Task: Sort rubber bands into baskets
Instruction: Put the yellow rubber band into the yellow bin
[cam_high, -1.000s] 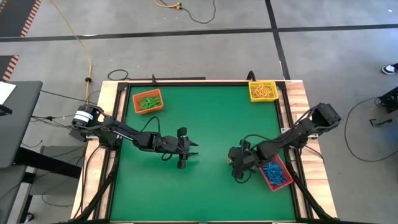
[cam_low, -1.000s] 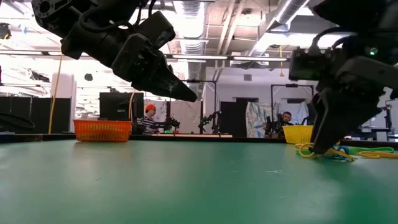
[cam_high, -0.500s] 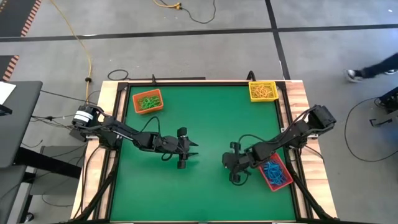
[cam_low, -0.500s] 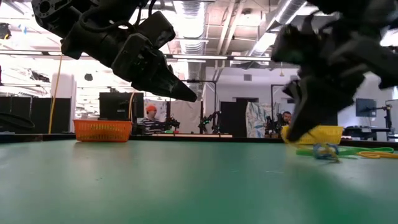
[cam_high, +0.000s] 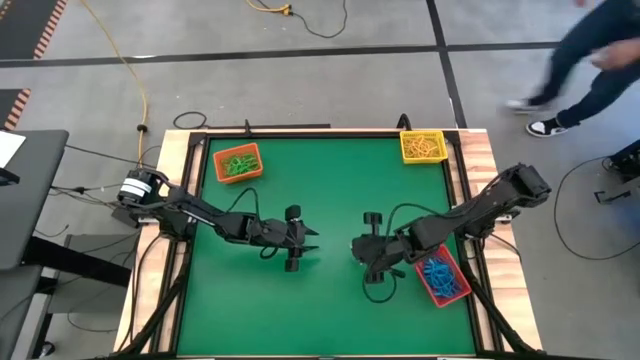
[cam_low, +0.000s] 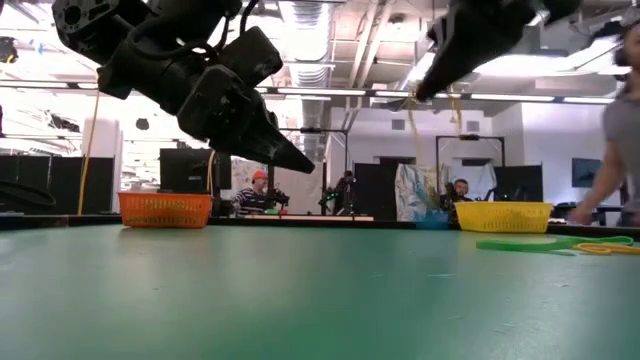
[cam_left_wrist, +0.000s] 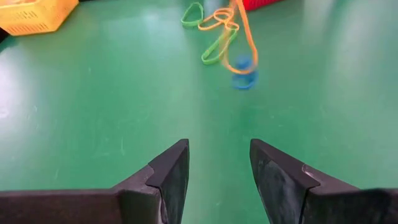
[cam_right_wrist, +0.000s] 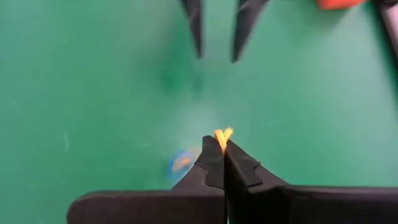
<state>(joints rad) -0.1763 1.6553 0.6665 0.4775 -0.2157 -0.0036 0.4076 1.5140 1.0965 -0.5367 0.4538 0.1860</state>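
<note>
Lifted right gripper (cam_right_wrist: 222, 149), pinching yellow rubber band (cam_right_wrist: 222, 134)

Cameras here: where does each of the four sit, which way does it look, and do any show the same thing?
High view: overhead, looking down on the table, both arms, three baskets.
Low view: table level, looking across to the orange basket; arms overhead.
Left wrist view: behind the open left claw, facing loose rubber bands.
Right wrist view: behind the shut right claw, pinching a yellow band.
Shared: both wrist views show that band.
</note>
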